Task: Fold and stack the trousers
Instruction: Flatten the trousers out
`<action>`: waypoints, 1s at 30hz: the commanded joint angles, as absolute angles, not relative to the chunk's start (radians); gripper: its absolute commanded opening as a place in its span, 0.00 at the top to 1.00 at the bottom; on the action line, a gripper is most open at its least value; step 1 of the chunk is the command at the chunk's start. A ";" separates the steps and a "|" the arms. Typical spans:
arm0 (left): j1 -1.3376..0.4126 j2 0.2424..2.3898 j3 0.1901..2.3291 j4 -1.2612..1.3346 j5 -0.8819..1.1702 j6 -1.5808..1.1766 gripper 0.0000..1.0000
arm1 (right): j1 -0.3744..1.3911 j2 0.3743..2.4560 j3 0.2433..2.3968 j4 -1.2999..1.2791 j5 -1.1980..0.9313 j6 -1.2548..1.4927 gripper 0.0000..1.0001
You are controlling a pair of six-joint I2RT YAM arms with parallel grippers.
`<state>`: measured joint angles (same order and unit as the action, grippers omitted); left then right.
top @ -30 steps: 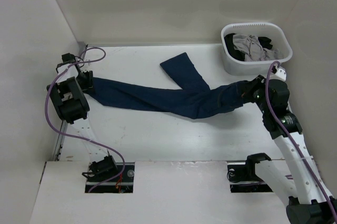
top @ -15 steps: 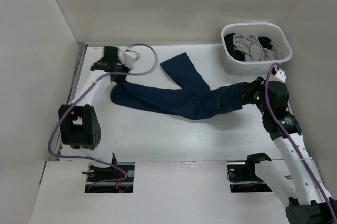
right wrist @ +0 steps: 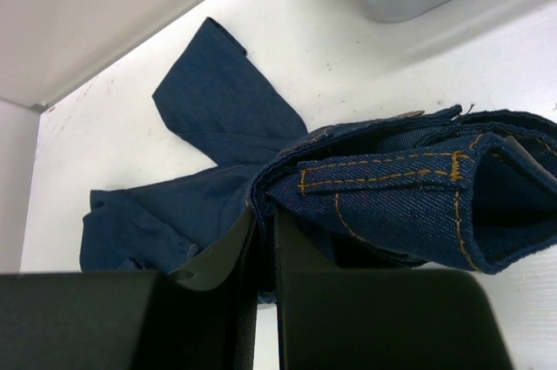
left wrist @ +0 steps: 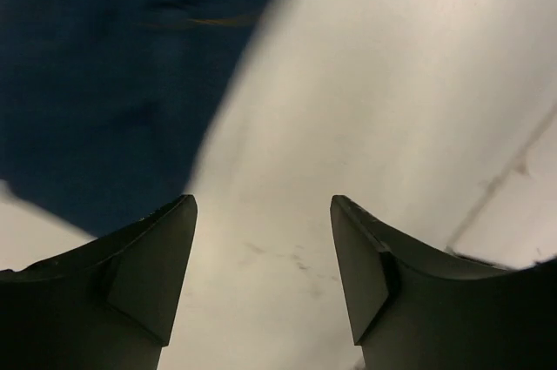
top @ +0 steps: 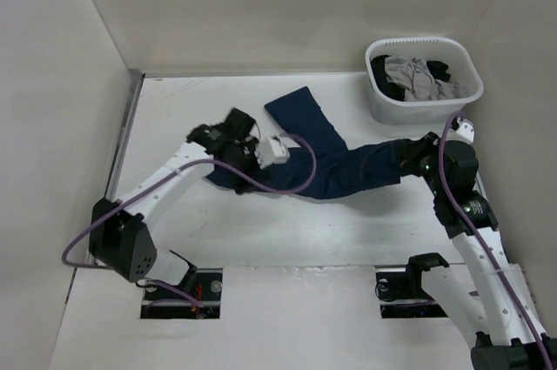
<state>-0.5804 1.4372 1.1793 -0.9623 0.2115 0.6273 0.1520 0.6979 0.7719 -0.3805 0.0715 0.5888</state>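
Clamping stitched denim fold of trousers [right wrist: 383, 191]: right tool [right wrist: 264, 239]. Left tool [left wrist: 261, 213] apart over smooth white surface [left wrist: 392, 83], fabric edge just left.

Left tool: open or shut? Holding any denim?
Open, empty: the left tool has its fingers apart over bare table, nothing between; trousers lie aside.
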 commanded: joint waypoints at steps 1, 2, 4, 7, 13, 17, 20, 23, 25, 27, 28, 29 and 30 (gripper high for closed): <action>-0.446 1.374 1.362 -0.907 0.317 0.649 0.40 | 0.149 0.690 0.749 -0.308 0.078 0.607 1.00; -0.411 1.403 1.379 -0.878 0.325 0.650 0.42 | 0.150 0.693 0.739 -0.305 0.084 0.610 1.00; -0.369 1.480 1.388 -0.847 0.321 0.678 0.42 | 0.154 0.696 0.727 -0.296 0.090 0.617 1.00; -0.361 1.587 1.405 -0.888 0.330 0.732 0.44 | 0.156 0.698 0.716 -0.288 0.086 0.624 1.00; -0.464 1.606 1.306 -0.841 0.387 0.805 0.38 | 0.156 0.704 0.696 -0.288 0.081 0.624 1.00; -0.475 1.675 1.327 -0.744 0.341 0.750 0.35 | 0.156 0.707 0.687 -0.287 0.077 0.629 1.00; -0.469 1.723 1.350 -0.732 0.386 0.712 0.35 | 0.156 0.703 0.683 -0.287 0.077 0.634 1.00; -0.487 1.761 1.336 -0.724 0.403 0.736 0.35 | 0.156 0.693 0.669 -0.288 0.077 0.632 1.00; -0.499 1.793 1.330 -0.713 0.403 0.750 0.36 | 0.156 0.686 0.660 -0.288 0.075 0.634 1.00; -0.508 1.822 1.339 -0.701 0.403 0.741 0.36 | 0.156 0.681 0.657 -0.291 0.074 0.638 1.00; -0.512 1.833 1.348 -0.701 0.403 0.736 0.37 | 0.156 0.678 0.655 -0.294 0.074 0.638 1.00; -0.515 1.841 1.354 -0.698 0.410 0.723 0.37 | 0.156 0.673 0.655 -0.296 0.074 0.638 1.00; -0.518 1.845 1.358 -0.698 0.423 0.712 0.37 | 0.156 0.669 0.652 -0.299 0.074 0.638 1.00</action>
